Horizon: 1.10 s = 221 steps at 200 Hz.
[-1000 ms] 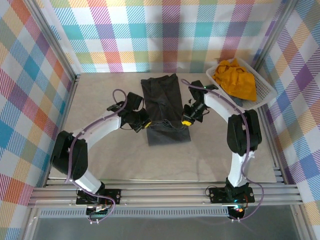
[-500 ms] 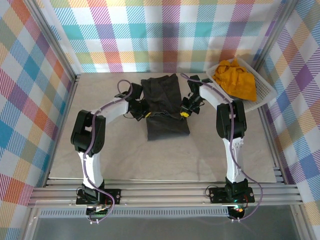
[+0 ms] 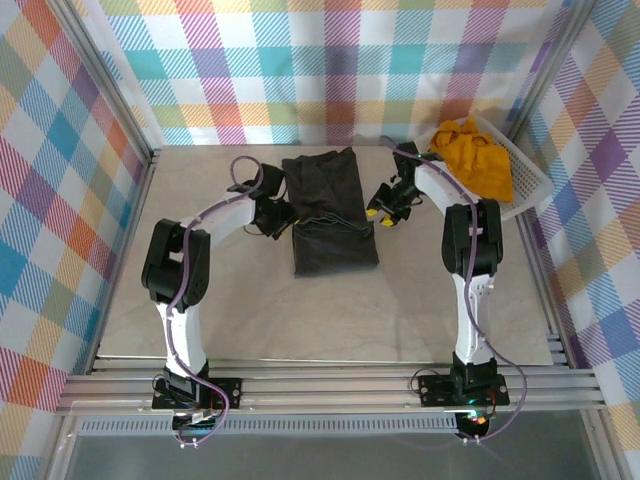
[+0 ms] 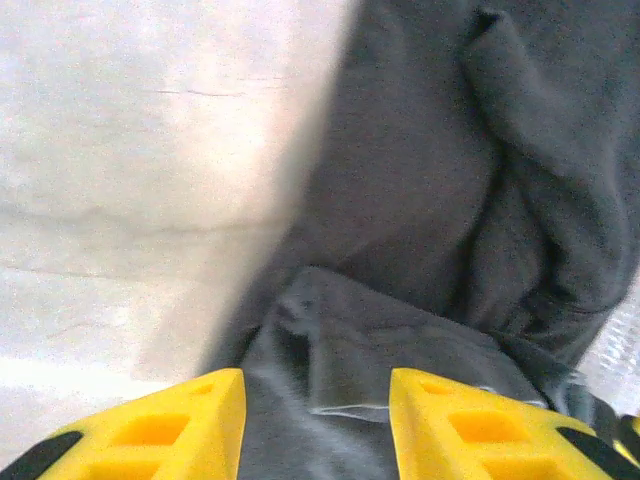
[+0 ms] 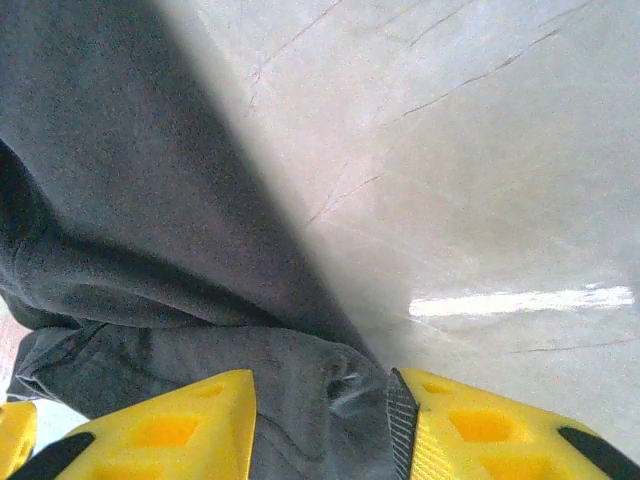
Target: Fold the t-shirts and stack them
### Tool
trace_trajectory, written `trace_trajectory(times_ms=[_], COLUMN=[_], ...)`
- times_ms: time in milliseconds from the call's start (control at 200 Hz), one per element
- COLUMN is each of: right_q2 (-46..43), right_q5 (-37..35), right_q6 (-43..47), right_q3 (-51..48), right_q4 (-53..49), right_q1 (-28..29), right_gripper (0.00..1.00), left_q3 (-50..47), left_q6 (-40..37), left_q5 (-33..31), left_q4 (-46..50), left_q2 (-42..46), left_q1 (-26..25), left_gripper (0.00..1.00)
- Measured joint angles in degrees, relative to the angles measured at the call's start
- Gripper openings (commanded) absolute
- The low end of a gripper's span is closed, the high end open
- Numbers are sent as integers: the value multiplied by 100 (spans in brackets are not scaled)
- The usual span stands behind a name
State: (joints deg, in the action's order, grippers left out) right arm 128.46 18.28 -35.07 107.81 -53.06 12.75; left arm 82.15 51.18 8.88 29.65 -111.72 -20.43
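Note:
The black-charcoal t-shirt (image 3: 330, 215) lies folded in a long strip at the back middle of the table. Its dark folds show in the left wrist view (image 4: 420, 180) and the right wrist view (image 5: 120, 150). My left gripper (image 3: 287, 218) is at the shirt's left edge, open, with a hem of the cloth lying between its yellow fingers (image 4: 317, 400). My right gripper (image 3: 381, 213) is at the shirt's right edge, open too, its gap (image 5: 320, 400) empty. The mustard t-shirt (image 3: 470, 155) lies crumpled in the basket.
The white lattice basket (image 3: 530, 188) stands at the back right corner against the checked wall. Bare beige tabletop (image 3: 300, 320) stretches in front of the shirt down to the arm bases. Metal frame posts and checked walls close in both sides.
Both grippers have moved toward the back of the table along the shirt's edges. The shirt's near edge now lies further back. The right gripper has shifted only slightly outward to the right.

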Motion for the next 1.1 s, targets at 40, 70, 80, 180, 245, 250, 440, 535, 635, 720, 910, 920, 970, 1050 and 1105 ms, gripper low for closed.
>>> trace_trajectory(times_ms=[40, 70, 80, 180, 245, 250, 440, 535, 635, 720, 910, 920, 970, 1050, 1105], right_q2=[-140, -286, -343, -1001, -1460, -1486, -2210, -2162, -2009, -1886, -1670, -1661, -1617, -1576, -1572], right_q5=[-2, 0, -2, 20, 87, 90, 621, 896, 1086, 1174, 1300, 1305, 1335, 1373, 1373], right_q6=[9, 20, 22, 37, 11, 9, -332, -553, -704, -798, -1010, -1021, -1073, -1165, -1196], right_q3=[-170, -348, -404, -1235, -1858, -1897, -3458, -3812, -3893, -3893, -3893, -3893, -3893, -3893, -3891], right_q4=[57, 101, 103, 315, 442, 450, 984, 1248, 1451, 1609, 1862, 1871, 1921, 1985, 2017], right_q1=[-7, -33, -39, -50, -28, -28, 101, 179, 232, 238, 240, 240, 247, 262, 269], right_gripper=[41, 42, 42, 43, 45, 45, 51, 51, 51, 48, 36, 35, 29, 18, 11], left_q3=[-271, -476, -549, -1130, -1519, -1569, -2824, -2964, -2907, -2898, -2883, -2879, -2850, -2787, -2745], left_q6=[52, 114, 133, 374, 625, 669, 1670, 1956, 2131, 2243, 2404, 2417, 2448, 2496, 2542], left_q5=[-66, -105, -107, -146, -96, -79, 179, 221, 267, 284, 308, 306, 310, 308, 306], left_q4=[11, 20, 20, -17, -186, -205, -804, -990, -1067, -1073, -1060, -1056, -1019, -935, -887], left_q2=[254, 468, 551, 1202, 1499, 1523, 1716, 1620, 1493, 1469, 1392, 1392, 1362, 1320, 1287], left_q1=[-9, -42, -57, -227, -472, -505, -1062, -1056, -1056, -1051, -1043, -1043, -1038, -1029, -1029], left_gripper=[43, 42, 41, 40, 42, 42, 51, 52, 51, 49, 43, 42, 39, 32, 24])
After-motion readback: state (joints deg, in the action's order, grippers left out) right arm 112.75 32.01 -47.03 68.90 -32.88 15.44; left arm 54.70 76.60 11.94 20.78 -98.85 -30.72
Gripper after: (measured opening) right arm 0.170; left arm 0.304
